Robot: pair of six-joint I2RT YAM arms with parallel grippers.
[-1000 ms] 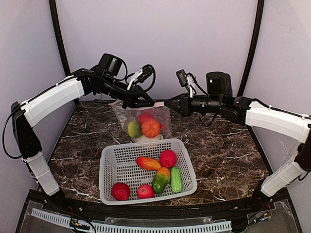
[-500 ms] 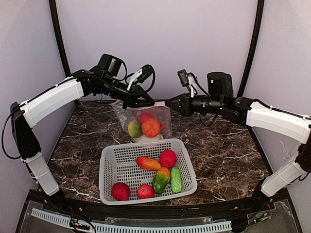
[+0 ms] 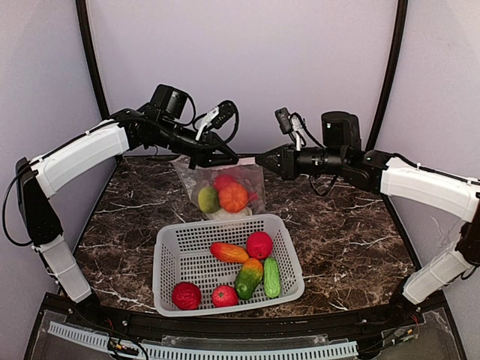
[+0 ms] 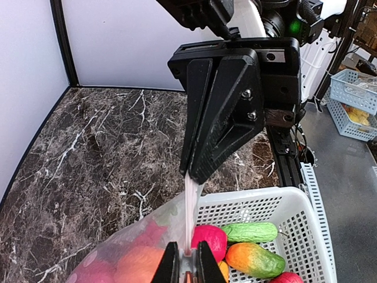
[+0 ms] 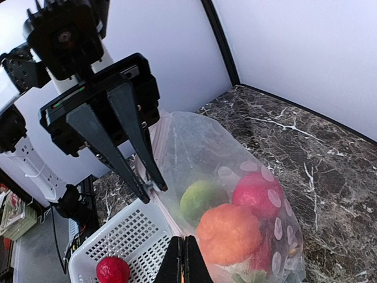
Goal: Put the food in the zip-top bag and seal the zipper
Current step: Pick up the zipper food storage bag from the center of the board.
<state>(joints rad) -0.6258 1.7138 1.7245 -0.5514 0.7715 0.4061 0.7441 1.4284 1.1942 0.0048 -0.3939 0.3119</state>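
Note:
The clear dotted zip-top bag (image 3: pixel 225 184) hangs between both grippers over the far table, behind the basket. It holds a green fruit (image 3: pixel 207 199), an orange one (image 3: pixel 232 197) and a red one (image 3: pixel 223 181). My left gripper (image 3: pixel 229 160) is shut on the zipper (image 3: pixel 246 158), and my right gripper (image 3: pixel 259 159) is shut on the same strip just to its right. In the left wrist view the zipper (image 4: pixel 189 218) runs taut from my left gripper (image 4: pixel 188 266) up to the right gripper (image 4: pixel 193 172). In the right wrist view my right gripper (image 5: pixel 184 259) is pinched shut at the bag's (image 5: pixel 235 177) top edge.
A white slotted basket (image 3: pixel 169 259) stands at the near middle. It holds several toy foods, among them a cucumber (image 3: pixel 271 277), a green-orange mango (image 3: pixel 249 277) and a red fruit (image 3: pixel 259 244). The dark marble table ends at black posts and pale walls.
My right gripper has slid a little to the right along the bag's top edge. The left gripper and the bag stay where they were.

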